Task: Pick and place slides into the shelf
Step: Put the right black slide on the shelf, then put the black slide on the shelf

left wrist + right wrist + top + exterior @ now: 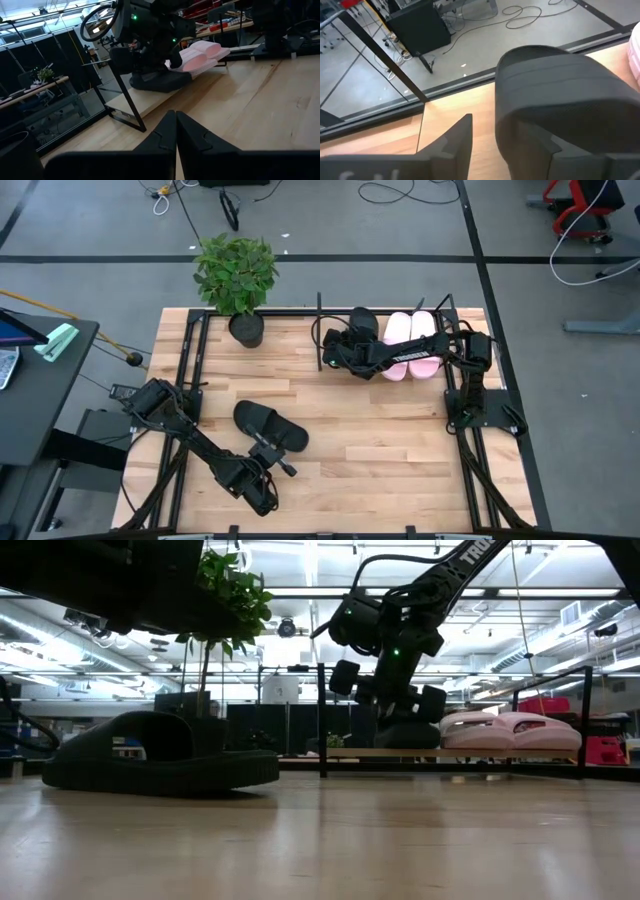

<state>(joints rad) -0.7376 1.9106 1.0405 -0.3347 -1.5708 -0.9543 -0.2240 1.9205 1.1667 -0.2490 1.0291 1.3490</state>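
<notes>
1. Slides: two pale pink slides [411, 344] lie side by side within the shelf [320, 332] at the far right part of the table [380, 440]. One black slide [362, 328] sits just beside them, and a second black slide [270, 425] lies apart on the open table, near the left arm.
2. Right gripper [340, 350]: it sits at the black slide in the shelf. In the right wrist view its jaws stand apart, one finger [451, 141] clear on the bare wood side and the other finger [540, 145] against the strap of the black slide [560, 95]; whether the strap is pinched cannot be told.
3. Low view: the right gripper [385, 690] hangs over the black slide in the shelf [405, 733], with the pink pair [505, 730] just beyond it and a thin shelf post [322, 720] on its other side.
4. Left gripper [275, 463]: it is held raised near the front edge of the table, close to the loose black slide [160, 755]. In the left wrist view its fingertips [175, 131] meet, jaws together and holding nothing, pointing across the wood toward the shelf.
5. Surroundings: a potted plant [237, 280] stands at the far edge of the table, well apart from both grippers.
</notes>
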